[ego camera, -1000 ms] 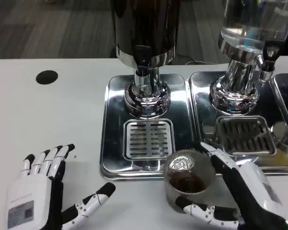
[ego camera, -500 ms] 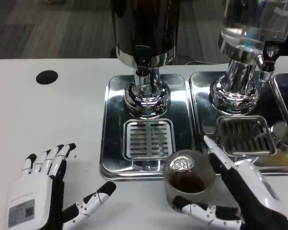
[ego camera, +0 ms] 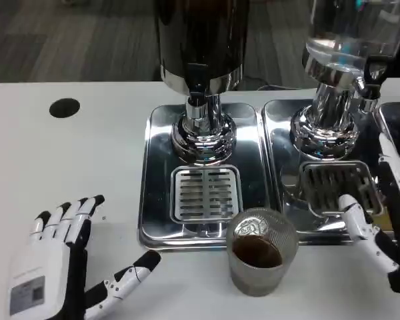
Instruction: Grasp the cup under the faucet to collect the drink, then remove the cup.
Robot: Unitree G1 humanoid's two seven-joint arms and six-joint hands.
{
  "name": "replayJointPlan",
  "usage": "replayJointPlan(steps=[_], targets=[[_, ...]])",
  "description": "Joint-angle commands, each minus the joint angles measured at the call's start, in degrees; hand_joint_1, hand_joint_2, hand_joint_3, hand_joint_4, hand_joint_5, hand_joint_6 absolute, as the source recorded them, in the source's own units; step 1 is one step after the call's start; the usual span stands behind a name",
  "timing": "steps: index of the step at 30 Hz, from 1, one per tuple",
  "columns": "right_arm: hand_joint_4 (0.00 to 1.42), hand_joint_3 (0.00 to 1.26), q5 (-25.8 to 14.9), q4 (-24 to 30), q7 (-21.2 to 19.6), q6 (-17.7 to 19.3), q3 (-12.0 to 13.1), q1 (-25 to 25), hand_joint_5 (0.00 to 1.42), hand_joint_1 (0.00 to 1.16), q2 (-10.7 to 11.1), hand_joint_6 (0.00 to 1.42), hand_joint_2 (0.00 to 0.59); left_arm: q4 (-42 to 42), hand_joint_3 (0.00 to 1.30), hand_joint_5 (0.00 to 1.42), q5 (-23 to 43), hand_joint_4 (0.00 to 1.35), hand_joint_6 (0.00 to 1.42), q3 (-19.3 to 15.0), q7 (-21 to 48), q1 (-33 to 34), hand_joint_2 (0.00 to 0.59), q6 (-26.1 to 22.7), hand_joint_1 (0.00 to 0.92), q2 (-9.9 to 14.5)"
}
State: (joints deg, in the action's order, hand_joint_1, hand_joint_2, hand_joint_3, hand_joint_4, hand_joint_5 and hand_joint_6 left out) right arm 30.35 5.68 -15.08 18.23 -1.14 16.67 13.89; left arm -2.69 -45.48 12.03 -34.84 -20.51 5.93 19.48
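A clear glass cup [ego camera: 260, 252] with dark drink in it stands on the white table, just in front of the left drip tray [ego camera: 205, 193]. The dark dispenser's faucet [ego camera: 198, 107] hangs above that tray's grate, behind the cup. My right hand [ego camera: 380, 220] is at the right edge, fingers spread, apart from the cup and holding nothing. My left hand [ego camera: 60, 263] hovers above the table at the lower left, fingers apart and empty.
A second dispenser [ego camera: 340, 73] with a clear tank stands on its own steel tray [ego camera: 333, 187] at the right. A black round hole [ego camera: 65, 107] marks the table at the far left.
My right hand has let go of the cup and moved away to the right. The cup stays standing in front of the tray. The left hand has not moved.
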Motion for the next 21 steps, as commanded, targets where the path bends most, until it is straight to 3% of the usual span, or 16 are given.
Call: replayJointPlan(steps=[1,3,8,12,16,21], targets=[[0.0,0.01,14.6,-4.5,-6.4,-5.7,-1.9,-3.8,0.0,0.01,3.1,0.0,0.53,0.1,0.17,0.08,-0.2,0.0,0.04,-0.9,-2.8,-1.1,0.114,3.3,0.0,0.9],[0.0,0.01,20.3,-6.5,-7.4,-9.1,-3.5,-5.0,0.0,0.0,4.5,0.0,0.546,0.2,0.16,0.08,-0.7,0.0,0.02,-1.1,-3.6,-1.5,0.131,3.8,0.0,1.1],[0.0,0.02,28.6,-11.2,-10.6,-15.8,-7.7,-6.1,0.0,0.0,6.0,0.0,0.55,1.3,0.14,0.07,-4.2,0.0,0.01,-0.1,-5.7,-2.9,0.152,3.2,0.0,1.5],[0.0,0.05,30.2,-14.5,-13.5,-16.7,-10.2,-6.4,0.0,0.0,7.3,0.0,0.563,1.3,0.13,0.07,-7.0,0.0,0.01,1.4,-6.5,-3.9,0.154,2.1,0.0,0.7],[0.0,0.06,29.5,-16.3,-17.4,-15.2,-11.6,-6.4,0.0,0.0,8.9,0.0,0.56,1.2,0.12,0.06,-8.7,0.0,0.0,2.4,-6.4,-4.5,0.156,1.4,0.0,0.6],[0.0,0.08,29.4,-17.5,-20.4,-13.8,-12.9,-6.6,0.0,0.09,10.7,0.0,0.561,1.7,0.12,0.06,-10.1,0.0,0.0,3.2,-6.0,-5.2,0.151,-0.1,0.0,0.7]])
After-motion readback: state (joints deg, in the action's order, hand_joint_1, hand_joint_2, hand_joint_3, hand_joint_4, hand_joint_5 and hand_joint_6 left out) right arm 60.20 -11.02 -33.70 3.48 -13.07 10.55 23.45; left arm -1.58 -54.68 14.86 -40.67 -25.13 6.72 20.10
